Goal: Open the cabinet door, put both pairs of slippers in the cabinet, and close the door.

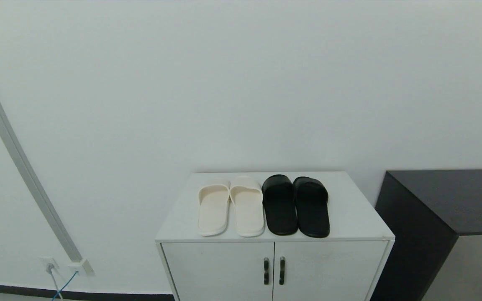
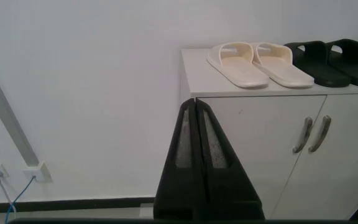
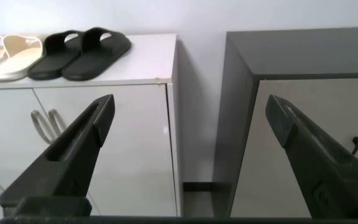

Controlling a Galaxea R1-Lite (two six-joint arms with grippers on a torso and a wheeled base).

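With its doors shut, the white cabinet [image 1: 220, 267] bears the cream slippers [image 1: 247, 209] and black slippers [image 1: 280, 207] side by side on top, while the left gripper [image 2: 196, 102] hangs clenched on nothing and the right gripper [image 3: 190, 102] spread wide, likely readied for the 2 handles [image 1: 266, 271]

The black, wedge-fingered left gripper [image 2: 196, 102] has its two long fingers pressed flat together, tips meeting, pointing forward. The matching black right gripper [image 3: 190, 101] has its fingers spread wide apart, also pointing forward.
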